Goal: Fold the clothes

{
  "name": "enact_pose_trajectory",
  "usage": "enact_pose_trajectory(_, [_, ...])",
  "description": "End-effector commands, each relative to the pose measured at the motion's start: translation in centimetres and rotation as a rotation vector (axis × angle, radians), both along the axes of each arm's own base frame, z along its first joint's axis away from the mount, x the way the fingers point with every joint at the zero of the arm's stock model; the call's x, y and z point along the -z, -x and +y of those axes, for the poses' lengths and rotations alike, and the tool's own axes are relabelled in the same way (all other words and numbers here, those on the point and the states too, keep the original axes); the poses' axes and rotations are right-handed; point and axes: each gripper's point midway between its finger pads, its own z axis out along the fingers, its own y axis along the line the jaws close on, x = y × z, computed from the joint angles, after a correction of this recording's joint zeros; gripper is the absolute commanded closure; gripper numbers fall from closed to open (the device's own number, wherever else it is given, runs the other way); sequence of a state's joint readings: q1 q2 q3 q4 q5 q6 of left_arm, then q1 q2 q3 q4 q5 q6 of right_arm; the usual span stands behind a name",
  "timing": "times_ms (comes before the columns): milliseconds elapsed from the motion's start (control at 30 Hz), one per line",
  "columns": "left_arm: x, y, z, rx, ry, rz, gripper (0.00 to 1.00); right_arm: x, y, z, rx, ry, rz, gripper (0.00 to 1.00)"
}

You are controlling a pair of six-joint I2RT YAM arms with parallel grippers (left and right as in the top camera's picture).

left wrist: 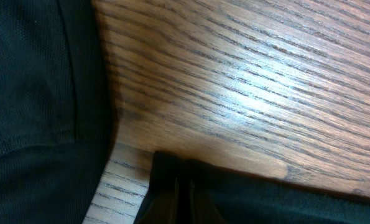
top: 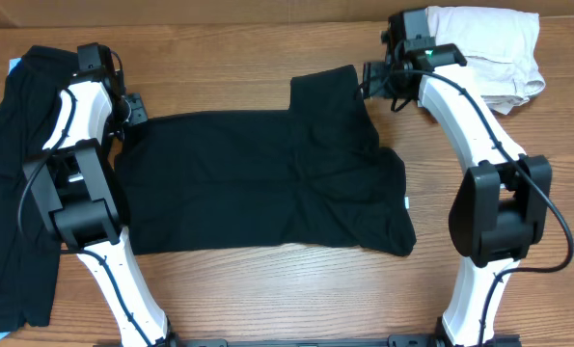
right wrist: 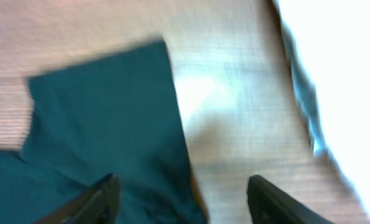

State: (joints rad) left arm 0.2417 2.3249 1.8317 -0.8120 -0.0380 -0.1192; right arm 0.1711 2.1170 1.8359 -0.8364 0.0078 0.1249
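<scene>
The clothes in hand are a black T-shirt (top: 258, 183) lying flat mid-table, with one sleeve (top: 325, 92) pointing to the far side and a small white label (top: 407, 202) at its right edge. My left gripper (top: 132, 108) sits at the shirt's far left corner. In the left wrist view its fingers (left wrist: 185, 202) are pressed together with black fabric (left wrist: 284, 202) gathered around the tips. My right gripper (top: 369, 77) hovers at the sleeve's right edge. In the blurred right wrist view it (right wrist: 183, 194) is open, the sleeve (right wrist: 104, 106) lying loose under its left finger.
A second black garment (top: 7, 193) lies rumpled along the table's left edge, also filling the left of the left wrist view (left wrist: 35, 93). A pile of cream cloth (top: 489, 48) sits at the far right corner, close to the right gripper (right wrist: 340, 74).
</scene>
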Motion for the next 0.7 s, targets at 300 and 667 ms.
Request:
enact_pose_trajectory(300, [1.5, 0.9, 0.2, 0.009, -0.016, 0.051, 0.96, 2.7, -4.7, 2.3, -0.214, 0.057, -0.148, 0.27])
enact_pose_trajectory(667, [1.5, 0.8, 0.2, 0.009, -0.016, 0.05, 0.96, 8.0, -6.6, 4.8, -0.265, 0.075, -0.181, 0.28])
